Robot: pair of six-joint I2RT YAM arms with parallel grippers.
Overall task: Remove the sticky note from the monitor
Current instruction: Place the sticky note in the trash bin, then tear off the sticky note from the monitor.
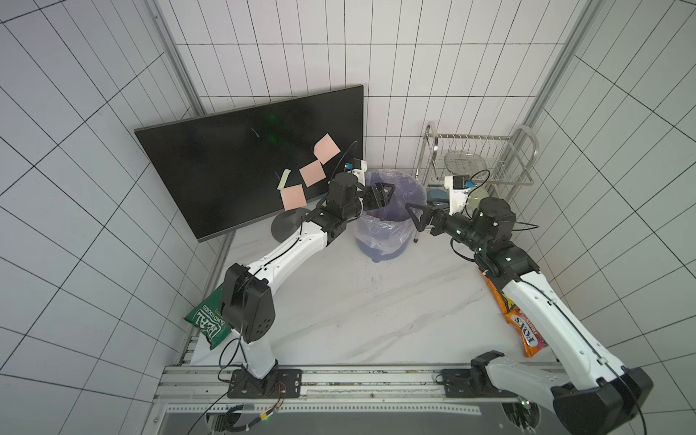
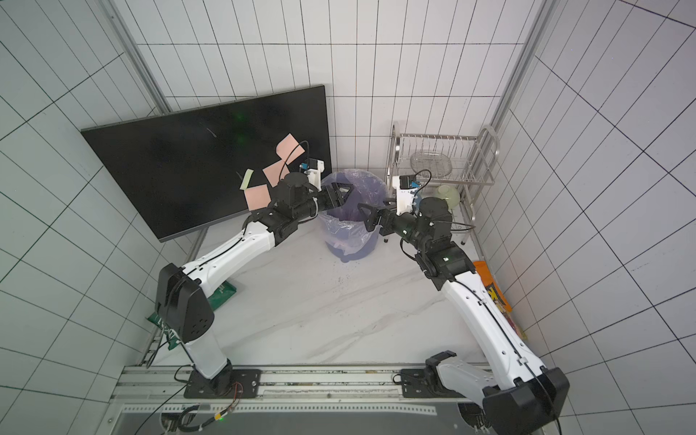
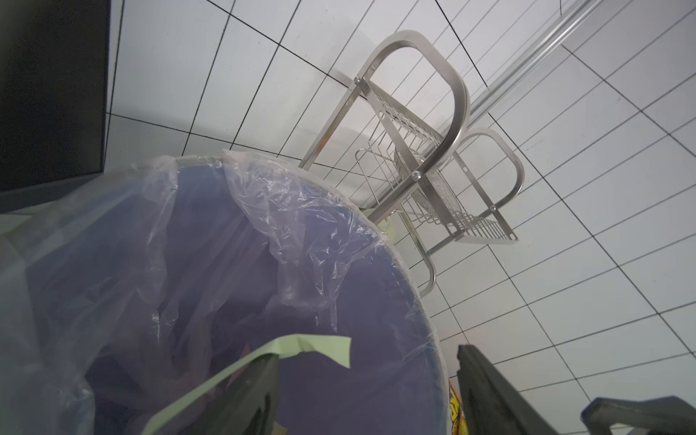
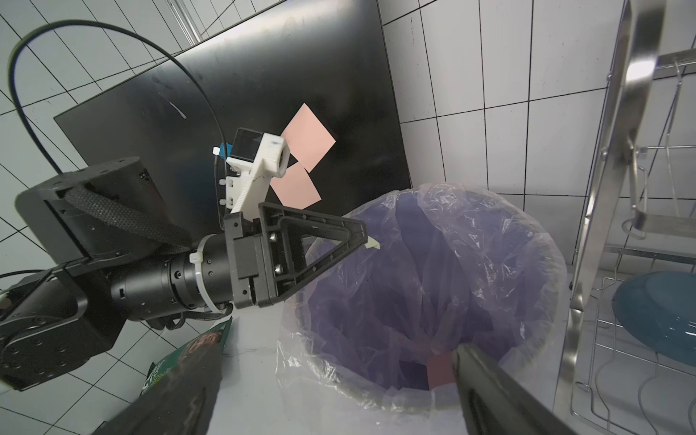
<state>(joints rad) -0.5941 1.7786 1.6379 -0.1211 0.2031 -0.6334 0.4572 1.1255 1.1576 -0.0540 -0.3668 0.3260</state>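
Note:
The black monitor [image 1: 226, 169] leans at the back left. On its lower right part are three pink sticky notes [image 1: 326, 148] [image 1: 312, 173] [image 1: 293, 196] and a curled pale green sticky note [image 1: 283, 179]. My left gripper [image 1: 384, 192] hangs over the purple lined bin [image 1: 380, 241]. In the left wrist view this gripper [image 3: 369, 354] is open, and another green sticky note [image 3: 320, 348] clings to one finger [image 3: 260, 384]. My right gripper [image 1: 416, 216] stands open at the bin's near rim with nothing between its fingers. A pink note [image 4: 438, 371] lies inside the bin.
A steel dish rack [image 1: 486, 158] with a blue bowl [image 4: 659, 320] stands right of the bin. A green snack bag [image 1: 211, 320] lies by the left arm's base. An orange sweets bag [image 1: 523, 324] lies under the right arm. Tiled walls close in on three sides.

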